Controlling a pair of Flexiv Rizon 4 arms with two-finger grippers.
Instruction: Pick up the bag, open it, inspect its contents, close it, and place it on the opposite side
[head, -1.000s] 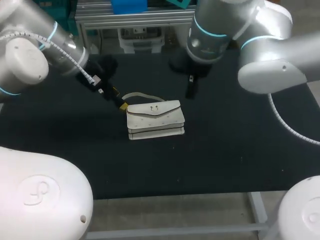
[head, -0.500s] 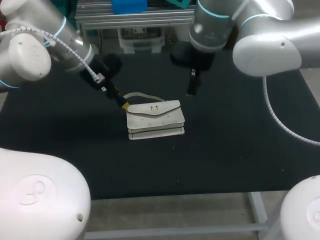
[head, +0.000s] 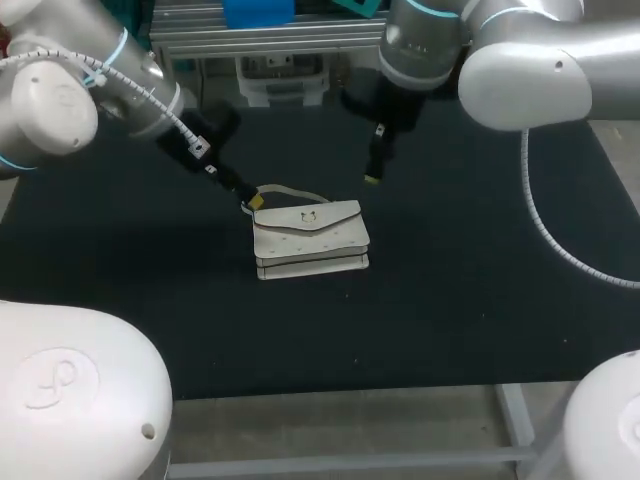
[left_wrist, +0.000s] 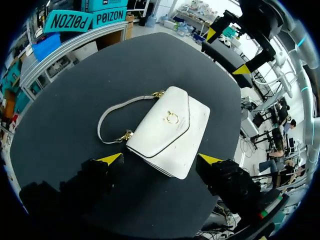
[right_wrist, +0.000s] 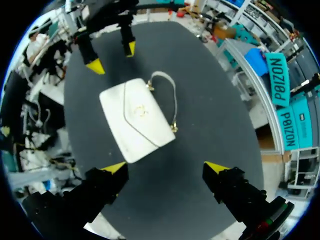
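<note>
While the left gripper (left_wrist: 161, 159) and right gripper (right_wrist: 165, 167) hang spread, the bag (head: 311, 240) lies ahead of both. Probably light, soft and smooth; take hold at the strap (head: 285, 189).

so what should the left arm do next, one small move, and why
Probably lower the left gripper and shut it on the near end of the bag. The bag lies flat, flap closed, not yet lifted, and that end shows between the open fingers with gaps on both sides. The right gripper is open too, apart from the bag.
</note>
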